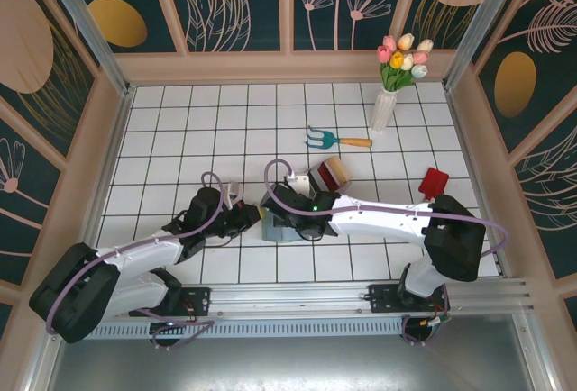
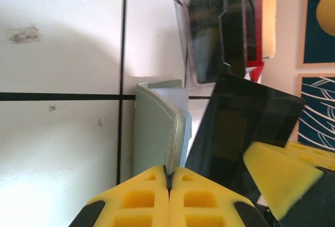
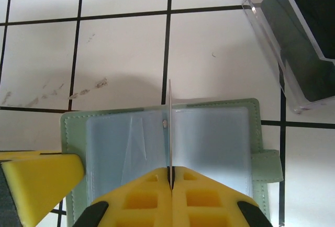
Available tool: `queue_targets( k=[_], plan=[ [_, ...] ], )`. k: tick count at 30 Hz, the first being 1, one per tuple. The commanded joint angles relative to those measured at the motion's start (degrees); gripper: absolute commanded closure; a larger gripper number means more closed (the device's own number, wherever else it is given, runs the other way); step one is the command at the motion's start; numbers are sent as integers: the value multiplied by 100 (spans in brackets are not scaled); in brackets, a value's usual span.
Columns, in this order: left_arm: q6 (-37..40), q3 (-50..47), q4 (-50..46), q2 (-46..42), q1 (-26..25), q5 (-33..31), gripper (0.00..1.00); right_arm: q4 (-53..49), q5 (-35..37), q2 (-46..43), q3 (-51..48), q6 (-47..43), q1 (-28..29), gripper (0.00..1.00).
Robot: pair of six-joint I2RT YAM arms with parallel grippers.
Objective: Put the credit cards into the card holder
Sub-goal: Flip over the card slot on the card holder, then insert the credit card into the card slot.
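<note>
The sage-green card holder (image 3: 256,133) lies open on the white tiles, its pale blue sleeves (image 3: 209,138) facing up. My left gripper (image 2: 168,177) is shut on the edge of its green cover (image 2: 152,127), holding that flap upright. My right gripper (image 3: 170,172) is shut on a dark credit card (image 2: 246,117), seen edge-on in the right wrist view (image 3: 170,122), standing over the holder's middle fold. More credit cards, dark, red and beige, stand in a clear tray (image 2: 225,33). In the top view both grippers (image 1: 245,220) (image 1: 273,204) meet at the holder (image 1: 287,231).
The clear tray (image 1: 329,175) sits just behind the holder. A blue hand fork with a wooden handle (image 1: 335,139) and a white vase of tulips (image 1: 383,107) stand further back. A red-bladed toy shovel (image 1: 435,181) lies to the right, near my right arm.
</note>
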Motion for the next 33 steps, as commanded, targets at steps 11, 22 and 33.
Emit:
queue_targets(
  k=[11,22,33],
  plan=[
    [691,107,-615,660,-23,-715,93,2412,-2441,-1207,-1836,-472,-1068,100],
    [958,368,-730,1097,-20,-728,93,3822,-3495,-725,-2394,-689,-1479,100],
    [949,363,-819,1088,-21,-808,92,3818,-3220,-677,-2665,-761,-1550,100]
  ],
)
